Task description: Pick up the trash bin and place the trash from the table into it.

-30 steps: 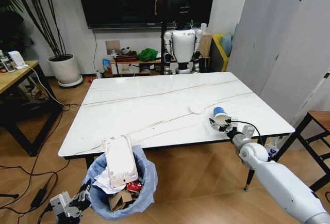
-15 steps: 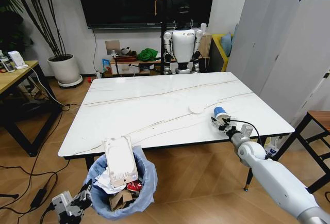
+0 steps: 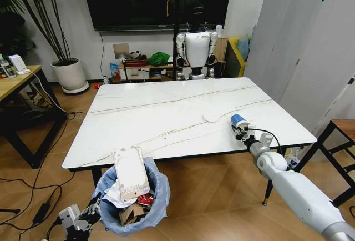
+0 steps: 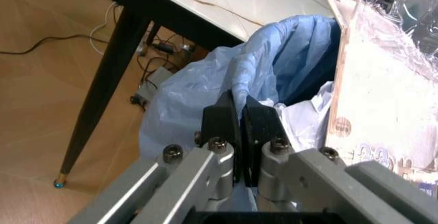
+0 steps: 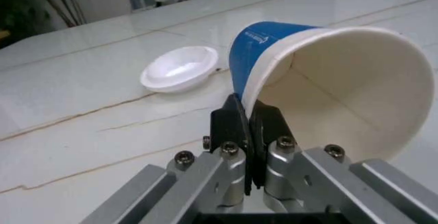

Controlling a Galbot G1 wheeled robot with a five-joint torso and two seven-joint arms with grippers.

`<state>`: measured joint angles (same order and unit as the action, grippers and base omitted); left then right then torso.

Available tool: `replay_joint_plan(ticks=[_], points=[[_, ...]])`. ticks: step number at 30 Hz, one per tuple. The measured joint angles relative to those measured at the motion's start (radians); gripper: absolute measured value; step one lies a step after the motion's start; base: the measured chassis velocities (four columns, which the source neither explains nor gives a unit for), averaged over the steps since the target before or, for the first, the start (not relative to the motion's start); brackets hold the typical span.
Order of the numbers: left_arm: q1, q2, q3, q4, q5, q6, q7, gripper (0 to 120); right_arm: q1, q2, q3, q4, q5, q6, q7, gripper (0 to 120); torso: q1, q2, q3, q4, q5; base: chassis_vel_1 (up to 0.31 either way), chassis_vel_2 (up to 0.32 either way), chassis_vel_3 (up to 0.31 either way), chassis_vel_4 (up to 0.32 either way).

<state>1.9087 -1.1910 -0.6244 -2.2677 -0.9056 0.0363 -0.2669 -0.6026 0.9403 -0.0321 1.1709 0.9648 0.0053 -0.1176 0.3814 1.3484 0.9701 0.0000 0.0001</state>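
The trash bin (image 3: 157, 190), lined with a light blue bag, hangs below the table's (image 3: 166, 105) near left corner. It holds a clear plastic pack (image 3: 131, 172), crumpled white paper, brown cardboard and a red can (image 3: 145, 199). My left gripper (image 3: 94, 210) is shut on the bin's bag-covered rim (image 4: 241, 112), beside the pack (image 4: 390, 80). Near the table's right front, my right gripper (image 3: 243, 132) is shut on the rim of a blue-and-white paper cup (image 3: 238, 120), tilted on its side (image 5: 329, 80). A small white lid (image 3: 211, 117) lies on the marble close by (image 5: 179, 69).
A white humanoid robot (image 3: 197, 49) stands behind the table's far edge. A wooden desk (image 3: 14, 83) and floor cables are at the left, a potted plant (image 3: 69, 74) at the back left. A dark stool (image 3: 341, 130) stands at the right. A black table leg (image 4: 102, 85) is near the bin.
My right gripper has shifted slightly to the right with the cup. The bin in my left gripper has edged a little to the right.
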Motion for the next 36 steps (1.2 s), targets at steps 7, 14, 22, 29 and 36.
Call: replay_joint_plan(ticks=[7, 14, 22, 29, 36], points=[[-0.002, 0.007, 0.011, 0.004, -0.002, 0.0, -0.001, 0, -0.029, -0.039, 0.009, 0.082, 0.011, 0.003, -0.057, 0, 0.0, 0.0, 0.0, 0.0, 0.0, 0.0, 0.0, 0.0, 0.0], [0.002, 0.016, 0.006, -0.013, -0.009, 0.0, -0.003, 0, -0.078, -0.101, 0.034, 0.187, 0.051, 0.013, -0.168, 0, 0.0, 0.0, 0.0, 0.0002, 0.0001, 0.0, 0.0, 0.0, 0.0], [0.003, 0.015, 0.017, -0.016, -0.003, -0.001, -0.003, 0, -0.249, -0.238, 0.131, 0.502, 0.106, 0.003, -0.191, 0, 0.0, 0.0, 0.0, -0.0002, -0.0007, 0.0, 0.0, 0.0, 0.0], [0.005, 0.014, 0.028, -0.018, 0.008, -0.005, 0.001, 0, -0.423, -0.349, 0.25, 0.767, 0.116, 0.016, -0.221, 0, 0.0, 0.0, 0.0, -0.0001, 0.0003, 0.0, 0.0, 0.0, 0.0], [0.012, 0.012, 0.024, -0.029, 0.015, -0.006, 0.003, 0, -0.571, -0.424, 0.299, 0.996, 0.064, 0.039, -0.245, 0, 0.0, 0.0, 0.0, -0.0001, -0.0004, 0.0, 0.0, 0.0, 0.0]])
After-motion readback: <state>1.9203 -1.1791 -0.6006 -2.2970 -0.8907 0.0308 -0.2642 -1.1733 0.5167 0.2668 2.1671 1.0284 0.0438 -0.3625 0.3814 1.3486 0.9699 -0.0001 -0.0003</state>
